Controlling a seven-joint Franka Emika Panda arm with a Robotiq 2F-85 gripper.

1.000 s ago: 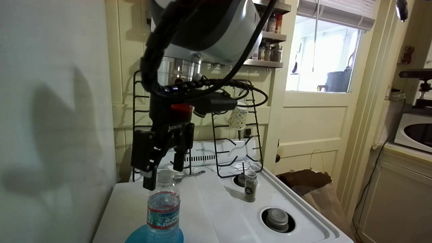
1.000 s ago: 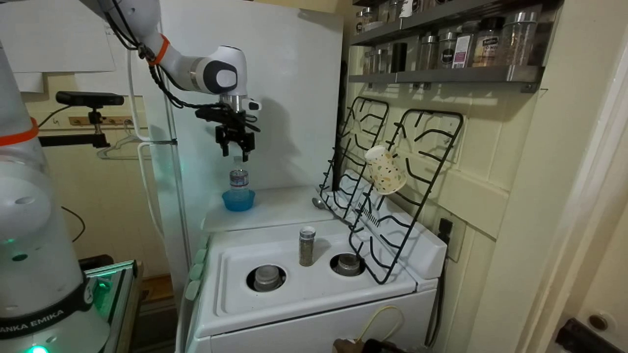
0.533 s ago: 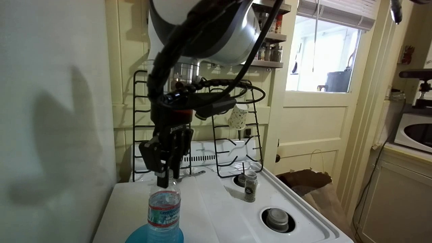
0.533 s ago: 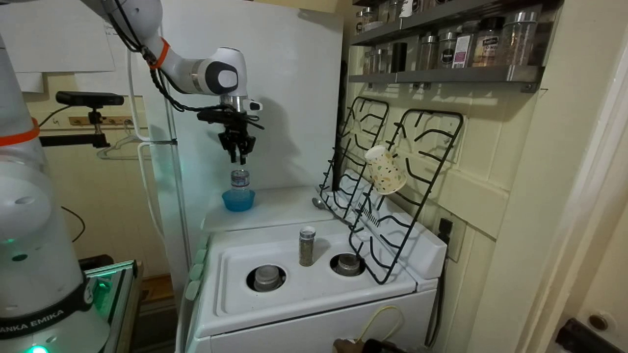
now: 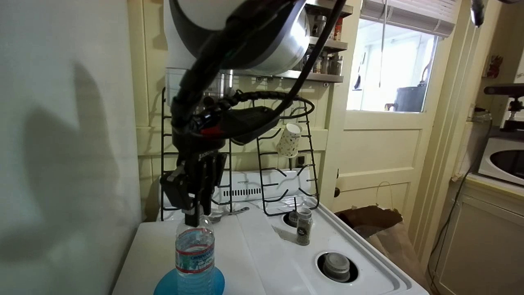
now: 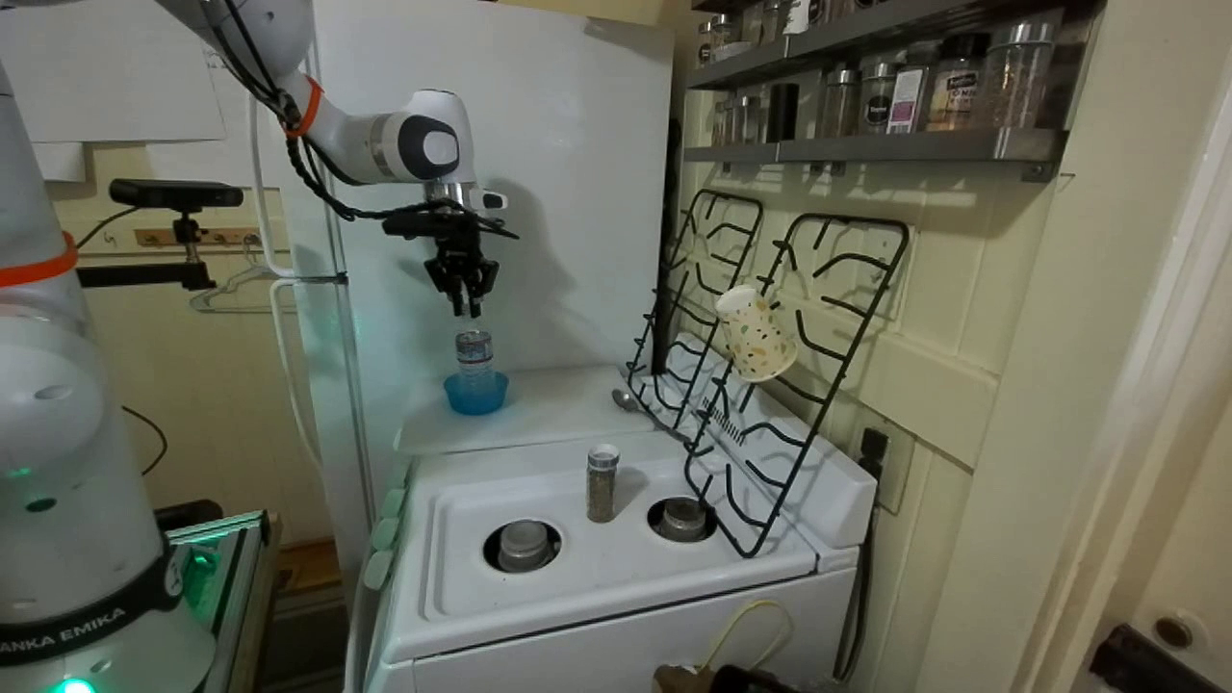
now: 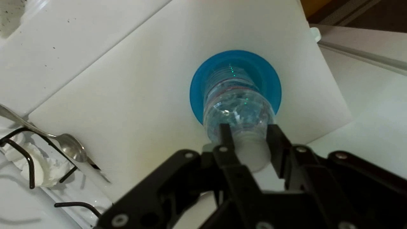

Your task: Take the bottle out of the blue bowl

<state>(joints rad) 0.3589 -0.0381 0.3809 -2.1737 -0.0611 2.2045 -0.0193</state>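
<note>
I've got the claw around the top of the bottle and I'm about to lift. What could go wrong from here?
Slipping: the claw seems closed on the bottle only at its narrow top, so it may swing or slide free.
Bowl coming along: the bottle's base sits inside the blue bowl, so a slanted lift could drag or tip it.
Knocking: a small jar stands upright on the stove; carrying the bottle low that way might topple it.

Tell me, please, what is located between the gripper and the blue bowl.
The bottle: in the wrist view, the gripper is closed on its top, and its lower part reaches down into the blue bowl.
</note>
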